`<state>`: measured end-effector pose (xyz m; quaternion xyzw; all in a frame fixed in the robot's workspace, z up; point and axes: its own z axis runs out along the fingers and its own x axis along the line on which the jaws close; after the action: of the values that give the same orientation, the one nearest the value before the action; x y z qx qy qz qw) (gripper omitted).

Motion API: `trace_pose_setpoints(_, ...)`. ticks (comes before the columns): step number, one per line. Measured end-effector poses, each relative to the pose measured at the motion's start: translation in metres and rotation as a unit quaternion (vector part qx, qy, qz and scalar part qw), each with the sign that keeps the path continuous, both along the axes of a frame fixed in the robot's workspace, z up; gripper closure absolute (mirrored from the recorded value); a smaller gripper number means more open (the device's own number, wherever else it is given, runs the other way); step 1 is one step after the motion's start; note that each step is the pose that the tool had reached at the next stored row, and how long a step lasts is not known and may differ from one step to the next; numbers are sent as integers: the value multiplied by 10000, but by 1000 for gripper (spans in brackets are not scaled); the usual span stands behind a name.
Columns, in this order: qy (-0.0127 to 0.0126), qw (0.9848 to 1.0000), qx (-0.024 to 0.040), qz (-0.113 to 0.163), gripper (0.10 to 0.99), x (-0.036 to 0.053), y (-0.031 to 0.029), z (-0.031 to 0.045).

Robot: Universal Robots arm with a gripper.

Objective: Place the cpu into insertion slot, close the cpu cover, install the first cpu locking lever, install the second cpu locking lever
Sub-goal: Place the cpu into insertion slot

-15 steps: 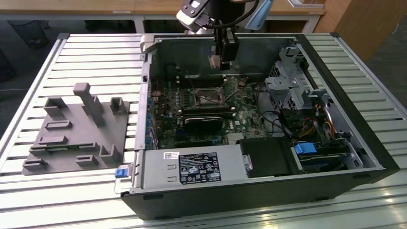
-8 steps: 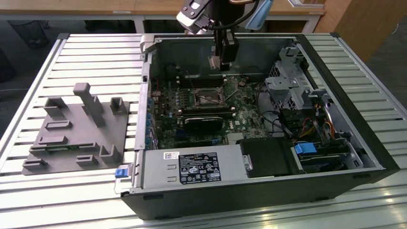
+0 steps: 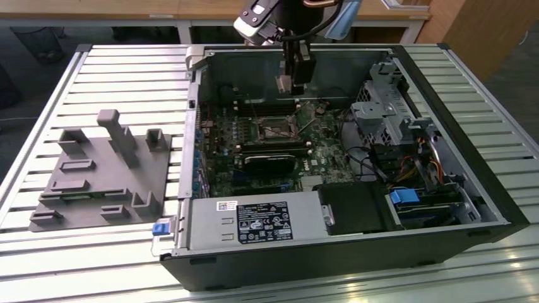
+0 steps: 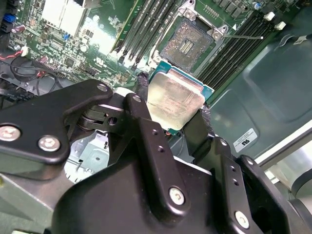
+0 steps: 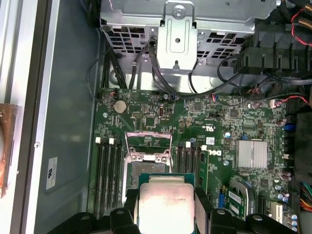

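My gripper (image 3: 291, 84) hangs over the back of the open computer case, shut on the cpu (image 4: 174, 101). The chip is a flat square with a pale silvery face and a green edge, clamped by its sides between the two black fingers (image 4: 141, 95). It is held above the green motherboard (image 3: 324, 142), apart from it. The insertion slot (image 4: 187, 41) lies bare just beyond the chip, with its dark pin field showing. In the first wrist view the cpu (image 5: 165, 204) sits right before the insertion slot (image 5: 146, 170). The cpu cover (image 5: 147, 156) looks folded back at the slot's far side.
A silvery heatsink block (image 3: 269, 163) sits to the right of the slot in the first wrist view, and memory slots (image 5: 109, 175) flank the socket. A grey power supply box (image 3: 252, 221) and a drive cage (image 3: 379, 113) crowd the case. A grey fixture (image 3: 101, 170) lies on the slatted table at the exterior view's left.
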<state>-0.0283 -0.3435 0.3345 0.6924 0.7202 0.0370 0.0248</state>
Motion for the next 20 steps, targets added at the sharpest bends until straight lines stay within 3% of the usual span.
trace_pose_setpoints(20, 0, 10000, 0, 0, 545, 0, 0, -80)
